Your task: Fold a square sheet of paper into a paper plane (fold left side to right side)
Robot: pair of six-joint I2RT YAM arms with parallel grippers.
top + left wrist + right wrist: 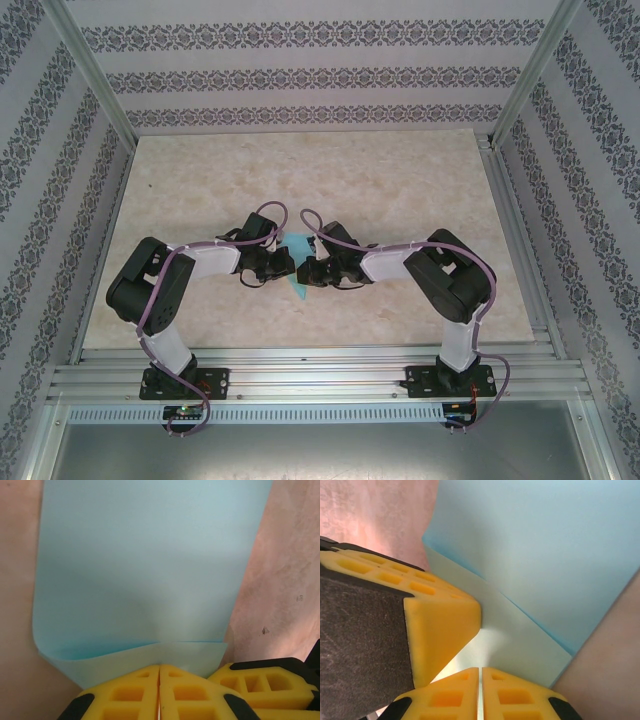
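Observation:
The turquoise square sheet of paper (296, 250) lies mid-table between the two wrists, mostly covered by them. In the left wrist view the paper (140, 570) spreads away from me, its near edge curled up into a raised flap. My left gripper (159, 666) is barely open at that flap's edge. In the right wrist view the paper (545, 545) shows two layers, and my right gripper (480, 669) is shut on the lower layer's edge. The left gripper's yellow fingers (440, 615) press right beside it. The grippers (288, 268) (306, 272) nearly touch. The paper plane is still unfinished.
The beige marbled table (400, 190) stretches behind and to both sides of the arms. Patterned walls (300, 75) enclose it. An aluminium rail (320, 372) with the arm bases runs along the near edge.

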